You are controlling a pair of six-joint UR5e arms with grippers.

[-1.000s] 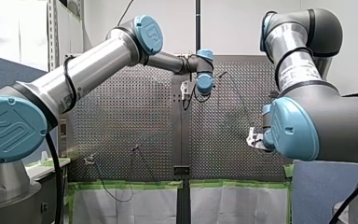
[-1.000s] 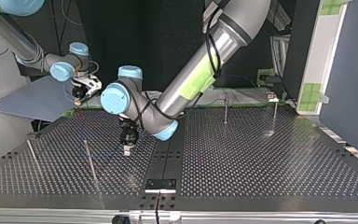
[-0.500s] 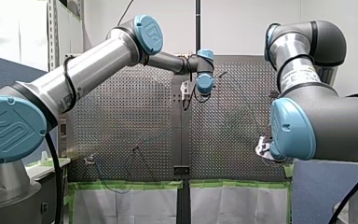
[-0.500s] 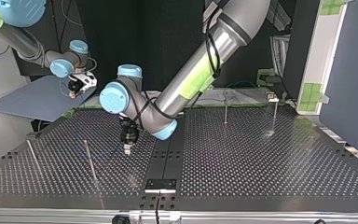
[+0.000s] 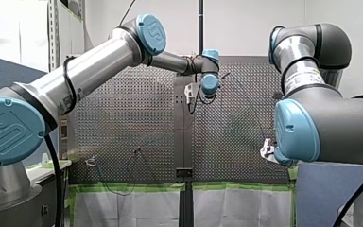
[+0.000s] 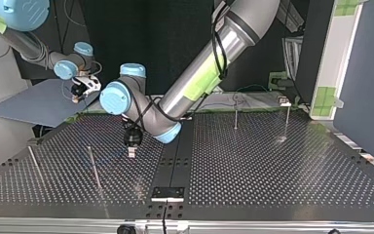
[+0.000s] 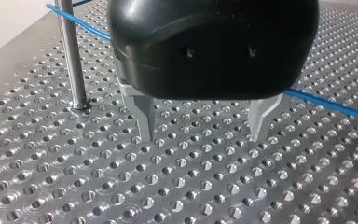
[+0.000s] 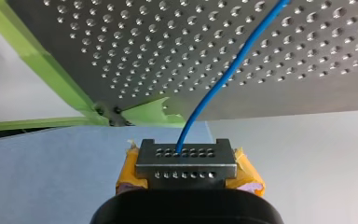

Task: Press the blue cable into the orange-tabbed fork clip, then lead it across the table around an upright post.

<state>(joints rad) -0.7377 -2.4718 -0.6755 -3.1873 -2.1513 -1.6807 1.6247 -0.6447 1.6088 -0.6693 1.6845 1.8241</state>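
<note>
In the top view, I have my left gripper [image 6: 131, 152] over the table [image 6: 272, 170], at 9 o'clock of its centre, with a post [image 6: 94, 168] at the gripper's 8 o'clock. My right gripper [image 6: 81, 92] is off the far edge at 10 o'clock. The cable [image 8: 223, 79] leads from between its fingers out over the table.

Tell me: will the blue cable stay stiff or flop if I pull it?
Probably floppy: the blue cable curves loosely away from my right gripper. It looks thin, so likely light. It may snag against the upright post.
</note>
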